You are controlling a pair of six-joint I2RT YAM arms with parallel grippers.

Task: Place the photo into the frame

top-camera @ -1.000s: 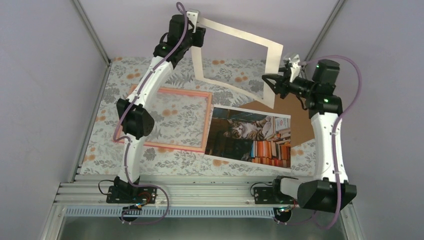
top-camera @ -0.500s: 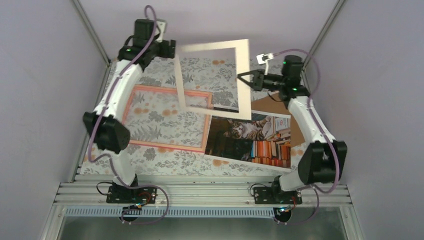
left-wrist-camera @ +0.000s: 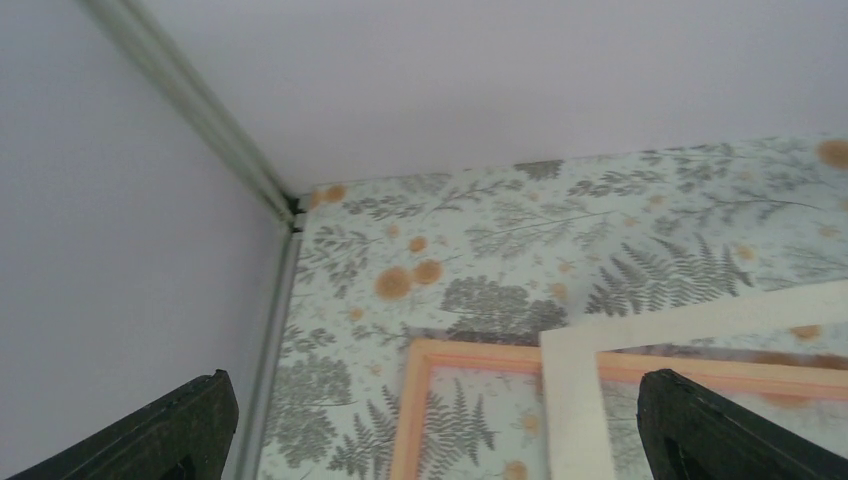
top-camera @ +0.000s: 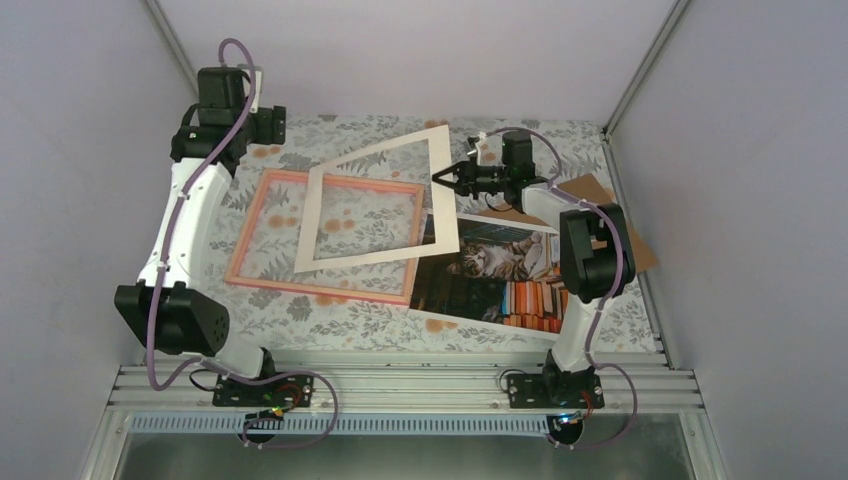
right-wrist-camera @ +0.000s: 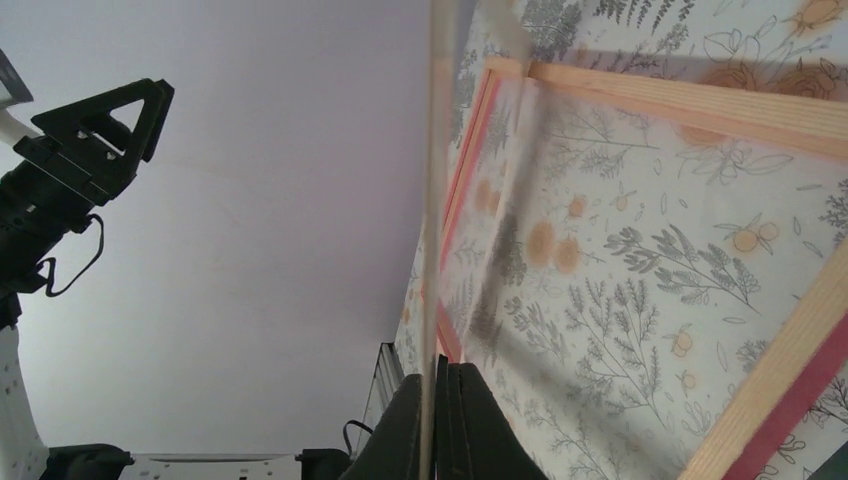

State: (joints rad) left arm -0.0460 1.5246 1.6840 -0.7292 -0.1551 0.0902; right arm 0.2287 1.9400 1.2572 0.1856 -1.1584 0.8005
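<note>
**A:** Where is the cat photo?

**B:** The photo (top-camera: 500, 280) lies flat at four o'clock from the middle of the table. Nobody is holding it. The frame (top-camera: 320, 292) lies flat just beside it, at nine o'clock. I cannot tell if the two touch.

**A:** What are your hands doing?

**B:** My right gripper (top-camera: 443, 180) is pinching the three o'clock edge of a white card border (top-camera: 370, 256). The card hangs tilted and a bit crooked over the frame. My left gripper (top-camera: 275, 125) is spread wide and holds nothing, up at eleven o'clock.

**A:** How do you do this bit well?

**B:** I think the card goes down into the frame first. I should lower it slowly and turn it until its sides line up with the pink sides. Then I let the low edge land first. The card looks thin, so I guess a fast drop could make it slide onto the photo.

**A:** And around you?

**B:** A brown board (top-camera: 590, 195) pokes out under my right arm at two o'clock. The cloth (top-camera: 350, 320) has leaves and orange flowers. Pale purple walls (top-camera: 80, 150) stand on three sides. A metal rail (top-camera: 400, 385) runs along six o'clock.
</note>
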